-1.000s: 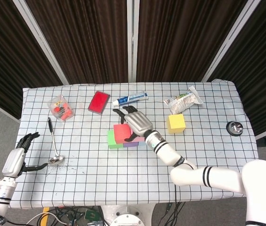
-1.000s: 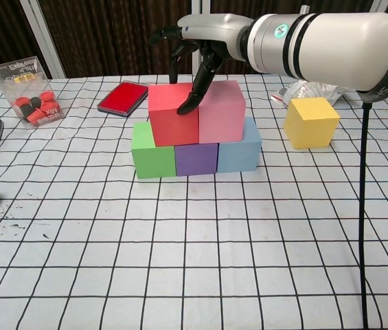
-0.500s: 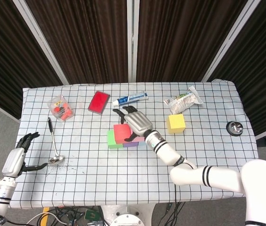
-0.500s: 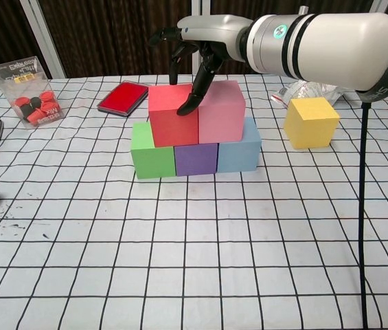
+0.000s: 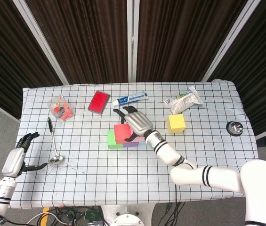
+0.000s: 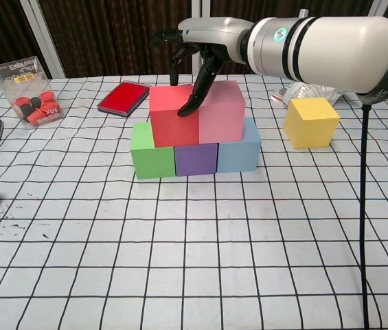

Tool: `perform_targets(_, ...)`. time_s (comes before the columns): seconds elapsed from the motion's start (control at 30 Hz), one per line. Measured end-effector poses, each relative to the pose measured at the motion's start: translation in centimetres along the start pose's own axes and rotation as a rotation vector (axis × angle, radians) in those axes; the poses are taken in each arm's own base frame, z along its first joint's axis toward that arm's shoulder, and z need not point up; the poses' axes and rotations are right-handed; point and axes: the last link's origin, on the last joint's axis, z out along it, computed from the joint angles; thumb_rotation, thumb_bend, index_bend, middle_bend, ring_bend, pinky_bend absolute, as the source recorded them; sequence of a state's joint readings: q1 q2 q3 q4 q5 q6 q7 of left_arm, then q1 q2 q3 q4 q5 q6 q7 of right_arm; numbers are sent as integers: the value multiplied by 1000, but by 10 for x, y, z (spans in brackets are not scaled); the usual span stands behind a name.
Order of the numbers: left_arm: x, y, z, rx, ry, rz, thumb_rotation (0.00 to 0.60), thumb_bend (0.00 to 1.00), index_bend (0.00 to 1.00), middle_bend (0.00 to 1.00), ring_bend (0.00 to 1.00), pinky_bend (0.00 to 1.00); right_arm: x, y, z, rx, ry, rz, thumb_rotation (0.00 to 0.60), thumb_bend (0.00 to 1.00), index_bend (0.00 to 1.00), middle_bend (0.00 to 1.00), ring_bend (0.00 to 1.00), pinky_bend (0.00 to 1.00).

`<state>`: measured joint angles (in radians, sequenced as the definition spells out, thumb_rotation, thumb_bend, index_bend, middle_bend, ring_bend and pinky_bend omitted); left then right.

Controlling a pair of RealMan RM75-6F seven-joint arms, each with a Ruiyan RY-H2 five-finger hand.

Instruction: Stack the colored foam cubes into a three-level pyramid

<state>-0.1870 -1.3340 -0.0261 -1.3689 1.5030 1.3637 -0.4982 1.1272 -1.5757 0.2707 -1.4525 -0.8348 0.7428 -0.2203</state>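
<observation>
A green cube [image 6: 152, 151], a purple cube [image 6: 196, 159] and a blue cube [image 6: 240, 146] form a row at the table's middle. On them stand a red cube [image 6: 172, 118] and a pink cube [image 6: 221, 113], side by side. A yellow cube [image 6: 310, 122] sits alone to the right. My right hand [image 6: 204, 42] hovers over the red and pink cubes with fingers spread. Its thumb tip lies against the red cube's front near the seam, and its fingers [image 6: 174, 67] hang behind the cube. My left hand [image 5: 17, 157] hovers over the table's left edge, holding nothing.
A ladle [image 5: 53, 141] lies at the left. Along the back lie a clear box of small parts [image 6: 30, 93], a red case [image 6: 122, 97], a toothpaste tube [image 5: 130, 98] and a snack bag [image 5: 183, 100]. A small metal cup [image 5: 235, 127] stands at the right edge.
My right hand has shifted very slightly over the red cube. The cubes and my left hand have not moved.
</observation>
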Motion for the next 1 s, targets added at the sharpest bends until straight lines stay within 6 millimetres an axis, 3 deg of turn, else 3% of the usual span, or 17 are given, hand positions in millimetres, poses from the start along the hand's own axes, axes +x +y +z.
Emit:
perform_targets(0.17,0,0,0,-1,0,1,600,0,62,117,0,60,0,2,-1,-1,-7,-2,600,37,0,370,38,0)
perform_targets(0.47,0,0,0,0,3,0,600,0,62,117,0,60,1,2,-3,6,-25,10,600,0,0,191,0,0)
perform_targets(0.77,0,2,1,-8,6,4,600,0,62,117,0,60,10,-1,-10,27,-2,36,600,0,0,174,0,0)
perform_targets(1.0,-1,5,2,-14,13,8,600,0,62,118,0,60,33,13,-32,16,74,50,600,0,0,167,0,0)
